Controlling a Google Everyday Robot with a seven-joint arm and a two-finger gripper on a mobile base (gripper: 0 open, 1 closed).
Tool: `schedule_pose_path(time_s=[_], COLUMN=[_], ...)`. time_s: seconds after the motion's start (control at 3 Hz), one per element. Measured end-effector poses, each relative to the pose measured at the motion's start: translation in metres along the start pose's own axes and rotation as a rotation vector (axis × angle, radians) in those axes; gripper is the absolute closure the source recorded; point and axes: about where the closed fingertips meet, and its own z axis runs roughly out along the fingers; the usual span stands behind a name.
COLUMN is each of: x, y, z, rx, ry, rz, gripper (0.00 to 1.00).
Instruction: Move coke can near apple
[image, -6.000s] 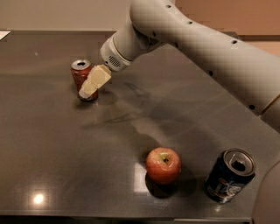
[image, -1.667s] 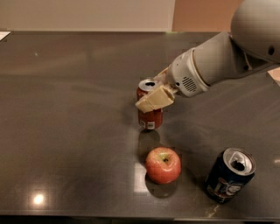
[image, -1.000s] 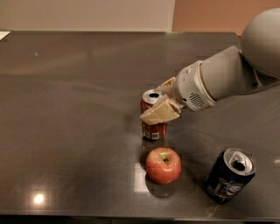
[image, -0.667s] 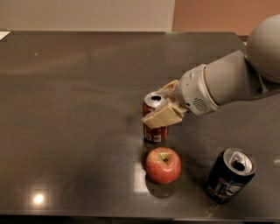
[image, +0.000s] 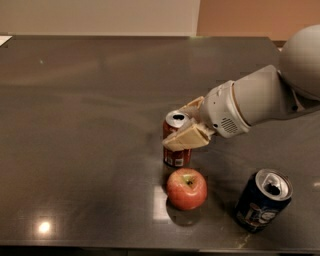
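The coke can (image: 176, 156) stands upright near the middle of the table (image: 75, 125), a little right of centre. Its silver top faces up and the opening shows as a dark hole. Whether its base rests on the table or sits just above it cannot be told.

The end effector (image: 178, 127) is closed around the upper half of the can. One tan finger (image: 188, 137) lies across the near side of the can just below its rim, and the other shows behind the can on the far side. The can is all that it holds.

The apple (image: 186, 188) sits just in front of the can, slightly to the right, with its stem dimple turned up. Its top comes very close to the bottom of the can; a thin gap may separate them, but this is hard to make out.

The white arm (image: 260, 97) reaches in from the right edge to the end effector, well above the table.

A dark blue can (image: 263, 200) stands upright at the front right, apart from the apple, its top open.

The table is dark and glossy, with a bright spot of light (image: 44, 227) near the front left.
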Motion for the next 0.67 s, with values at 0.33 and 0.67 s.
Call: schedule_pose_path(time_s=[0.33,0.67], x=[0.0034,0.0034], y=[0.0022,0.0023], z=[0.0018,0.0018], rx=[-0.018,-0.018], ry=[0.001,0.001], rz=[0.005,0.005], gripper=[0.0,0.0])
